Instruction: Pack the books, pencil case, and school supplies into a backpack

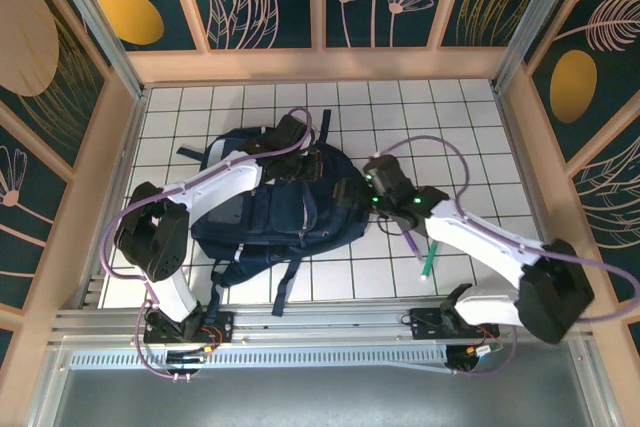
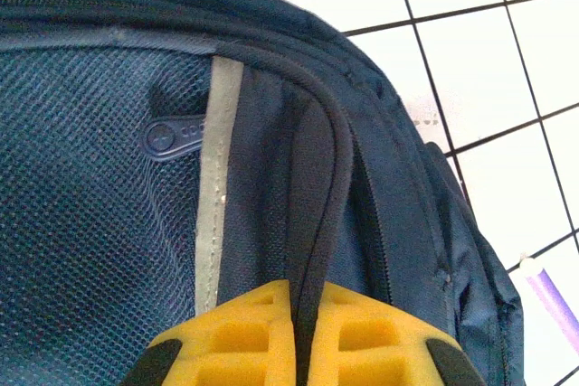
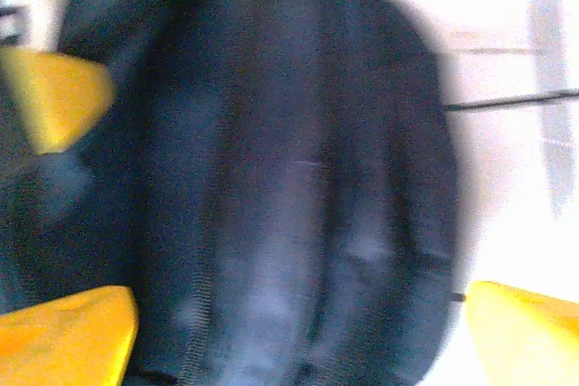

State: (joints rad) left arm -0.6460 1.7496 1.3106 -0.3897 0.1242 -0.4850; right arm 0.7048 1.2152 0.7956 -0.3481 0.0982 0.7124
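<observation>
At the near side of the table (image 1: pixel 450 117), at 4 o'clock from the backpack (image 1: pixel 270 217), a green pen (image 1: pixel 428 260) is found lying on the tiles. A purple pen (image 1: pixel 409 240) is noted just beside it, at its 11 o'clock. The backpack is laid flat at mid-table. At its 3 o'clock edge the right claw (image 3: pixel 298 309) is spread wide, with dark fabric between its fingers; contact cannot be judged through blur. At 12 o'clock the left claw (image 2: pixel 303 318) is clamped on a black piping rib (image 2: pixel 326 178) of the backpack.
</observation>
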